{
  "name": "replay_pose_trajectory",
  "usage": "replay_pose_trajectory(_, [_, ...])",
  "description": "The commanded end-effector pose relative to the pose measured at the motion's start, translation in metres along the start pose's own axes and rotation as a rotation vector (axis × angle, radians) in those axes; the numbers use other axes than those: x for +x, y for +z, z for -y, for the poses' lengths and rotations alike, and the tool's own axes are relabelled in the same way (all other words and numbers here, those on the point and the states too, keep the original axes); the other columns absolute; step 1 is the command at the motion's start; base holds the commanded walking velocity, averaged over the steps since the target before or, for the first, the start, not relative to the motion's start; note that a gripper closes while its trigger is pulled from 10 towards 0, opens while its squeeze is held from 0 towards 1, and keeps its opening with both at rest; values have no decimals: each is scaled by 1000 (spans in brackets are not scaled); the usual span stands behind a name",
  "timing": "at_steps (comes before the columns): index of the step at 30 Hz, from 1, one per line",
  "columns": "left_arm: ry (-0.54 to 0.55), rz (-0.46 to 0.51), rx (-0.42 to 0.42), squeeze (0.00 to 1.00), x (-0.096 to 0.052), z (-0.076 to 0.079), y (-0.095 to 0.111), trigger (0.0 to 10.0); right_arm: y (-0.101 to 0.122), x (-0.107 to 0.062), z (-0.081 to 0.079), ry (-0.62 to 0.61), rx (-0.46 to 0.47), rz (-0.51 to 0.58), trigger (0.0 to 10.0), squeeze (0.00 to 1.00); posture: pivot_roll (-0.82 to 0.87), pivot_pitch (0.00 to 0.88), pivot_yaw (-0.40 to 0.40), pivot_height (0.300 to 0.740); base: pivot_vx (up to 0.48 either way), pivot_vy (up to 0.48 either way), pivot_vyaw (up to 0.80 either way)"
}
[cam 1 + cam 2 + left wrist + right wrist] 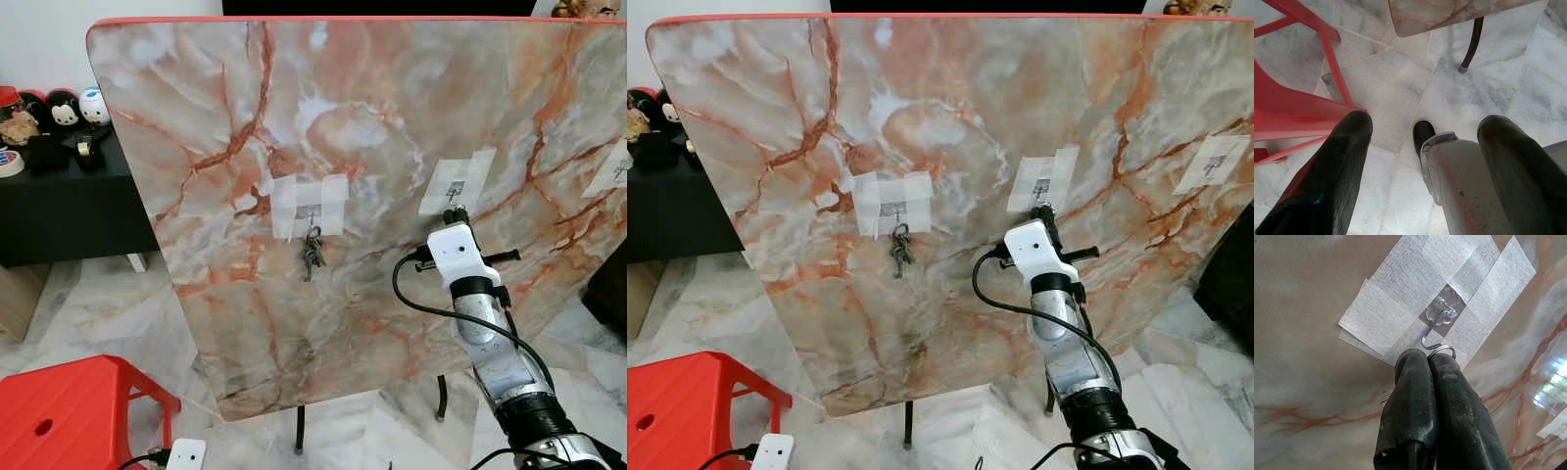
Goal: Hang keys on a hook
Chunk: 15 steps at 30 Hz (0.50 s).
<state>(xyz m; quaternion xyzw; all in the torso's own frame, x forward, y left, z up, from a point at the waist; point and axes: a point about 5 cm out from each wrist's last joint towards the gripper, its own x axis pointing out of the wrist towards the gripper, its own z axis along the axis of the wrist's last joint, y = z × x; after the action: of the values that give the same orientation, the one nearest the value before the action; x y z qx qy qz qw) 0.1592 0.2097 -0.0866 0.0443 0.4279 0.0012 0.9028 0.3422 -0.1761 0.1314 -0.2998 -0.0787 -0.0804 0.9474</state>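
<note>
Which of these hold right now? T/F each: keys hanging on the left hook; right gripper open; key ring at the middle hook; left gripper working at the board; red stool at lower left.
1. A bunch of keys hangs on the left hook. True.
2. The right gripper is open. False: its fingers are pinched shut on a key ring.
3. That ring is right at the middle hook. True.
4. The left gripper works at the marble board. False: it points at the floor.
5. A red stool stands at lower left. True.
</note>
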Motion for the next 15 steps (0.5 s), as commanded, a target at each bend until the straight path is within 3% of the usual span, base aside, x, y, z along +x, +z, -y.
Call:
replay_pose_trajectory(1, [5,-28,-2,0,-2,-1,-6,10000,1,5,7,-13,0,2,10000,0,14,26,-73,740,0,0,0])
replay_pose_trajectory(15, [5,-29,-1,0,-2,-1,-7,10000,1,9,6,18,4,-6,10000,0,15,27,-74,740,0,0,0])
